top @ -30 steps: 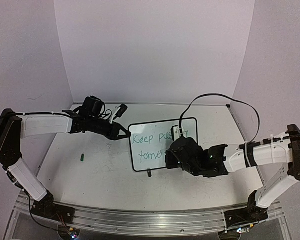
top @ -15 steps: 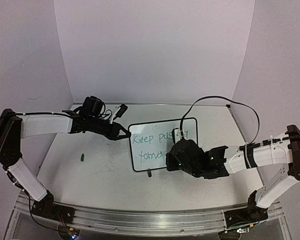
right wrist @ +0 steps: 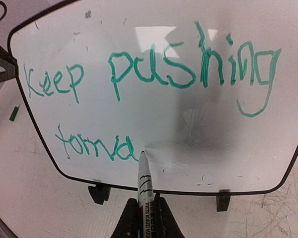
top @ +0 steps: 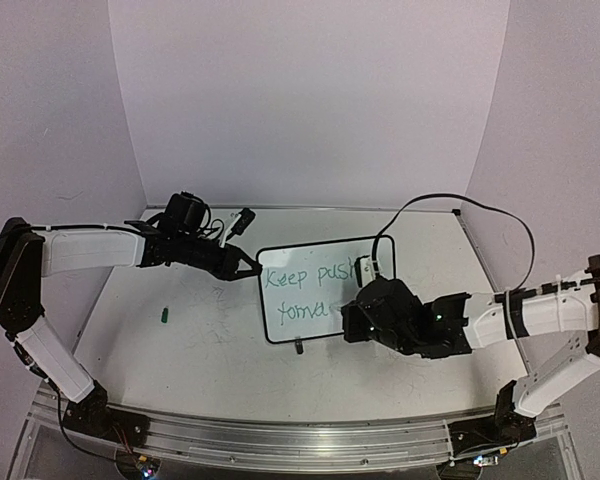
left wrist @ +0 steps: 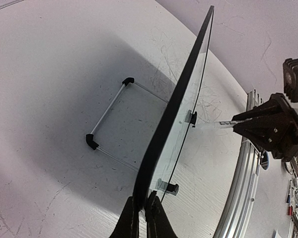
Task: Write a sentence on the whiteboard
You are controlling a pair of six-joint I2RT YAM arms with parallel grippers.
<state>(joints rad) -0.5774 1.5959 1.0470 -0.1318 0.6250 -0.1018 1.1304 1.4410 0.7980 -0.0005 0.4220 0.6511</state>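
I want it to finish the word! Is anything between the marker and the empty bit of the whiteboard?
Nothing visible is. The right gripper holds the marker with its tip at the whiteboard, just past the last green letter, and bare board lies beside it. The left gripper pinches the board's edge.

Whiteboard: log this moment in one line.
left claw: shut on whiteboard edge | right claw: shut on marker | marker tip: on whiteboard after "forwa" | sentence: "Keep pushing forwa", unfinished
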